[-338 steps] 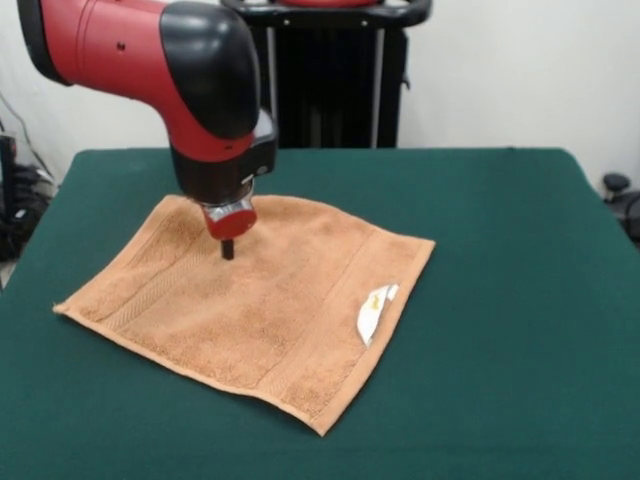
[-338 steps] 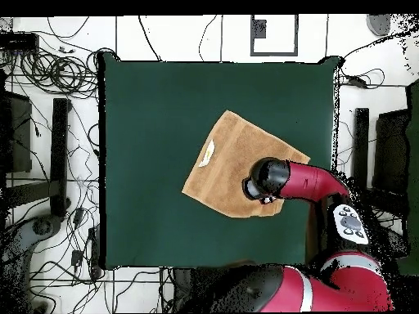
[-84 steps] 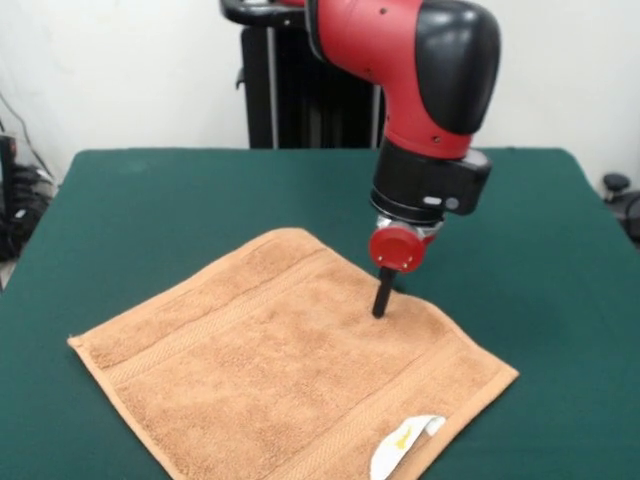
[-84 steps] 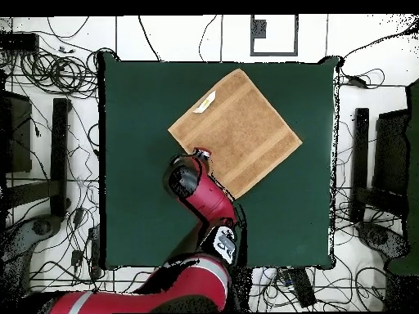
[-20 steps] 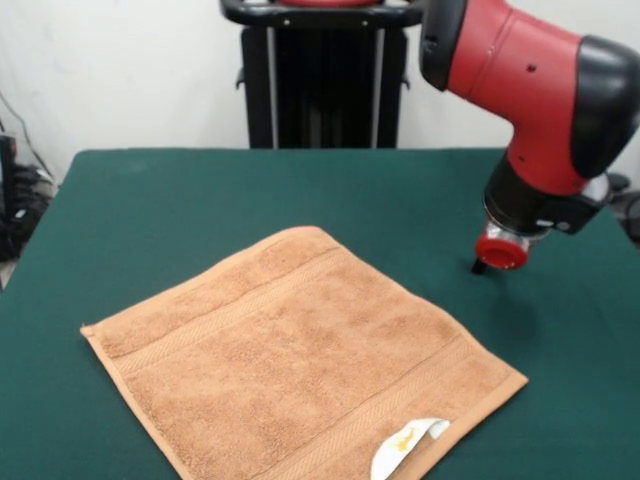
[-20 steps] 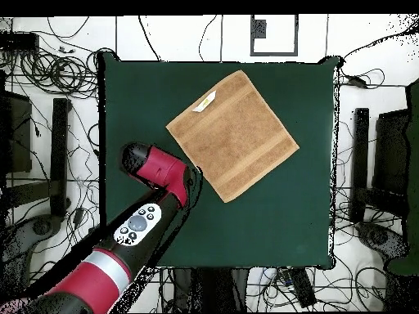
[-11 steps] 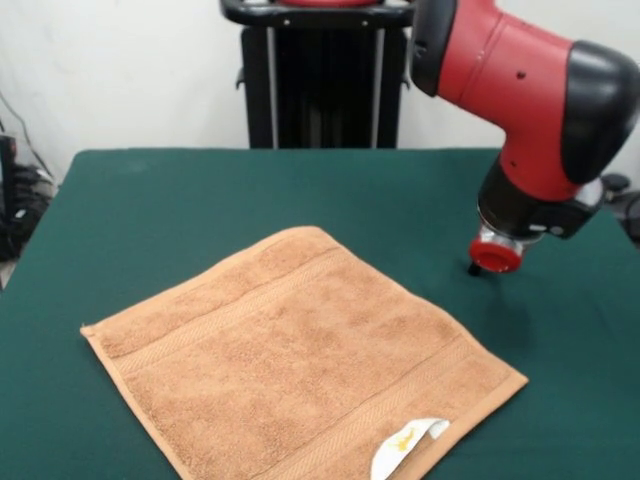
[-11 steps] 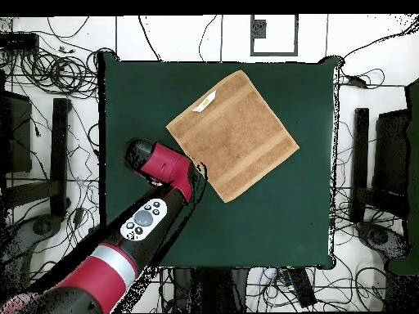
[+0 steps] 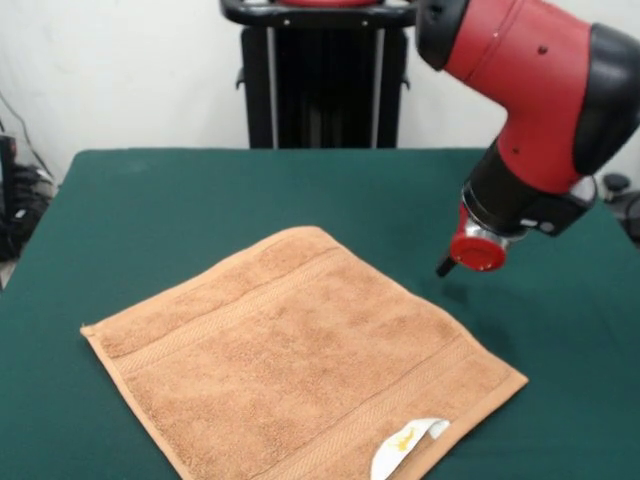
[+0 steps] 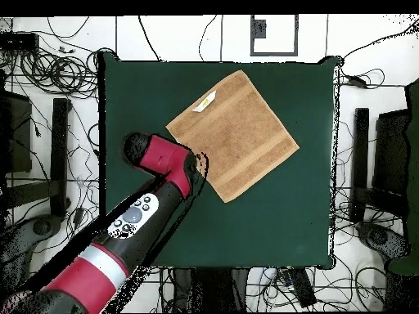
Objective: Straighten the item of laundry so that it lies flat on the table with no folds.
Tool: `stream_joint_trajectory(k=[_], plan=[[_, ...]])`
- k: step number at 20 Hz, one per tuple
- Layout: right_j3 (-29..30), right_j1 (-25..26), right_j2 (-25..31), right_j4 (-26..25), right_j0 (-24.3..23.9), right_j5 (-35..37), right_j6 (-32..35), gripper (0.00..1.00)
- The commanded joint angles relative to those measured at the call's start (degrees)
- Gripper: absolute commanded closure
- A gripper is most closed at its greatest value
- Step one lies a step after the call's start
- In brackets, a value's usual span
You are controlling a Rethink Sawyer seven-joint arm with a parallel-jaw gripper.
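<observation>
Towel (image 9: 300, 365) spread flat, unfolded.

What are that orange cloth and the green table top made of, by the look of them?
The towel looks like terry cloth: a nubby, matte looped pile, with flatter woven bands near its edges and a small white label. The table top seems covered in felt or a similar fabric: an even, dark green surface with no shine.

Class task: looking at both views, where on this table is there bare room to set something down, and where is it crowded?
Bare felt on the table lies between the towel and the edge by the robot's base, and along the side away from the arm. It is crowded where the gripper hangs beside the towel's edge, under the arm.
</observation>
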Motion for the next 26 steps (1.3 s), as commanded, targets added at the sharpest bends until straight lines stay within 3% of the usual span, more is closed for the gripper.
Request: stream_joint_trajectory(k=[1, 8, 16, 26], plan=[[-11.59, 1.85, -7.13, -2.34, 0.52, 4.98, 19.70, 1.00], [-13.44, -1.75, -5.32, 0.63, -1.41, 8.74, 19.31, 1.00], [-17.83, -8.38, 3.72, 11.26, -4.62, 12.63, 26.54, 1.00], [-8.67, -16.68, 6.11, 13.54, -4.89, 12.85, 20.67, 1.00]])
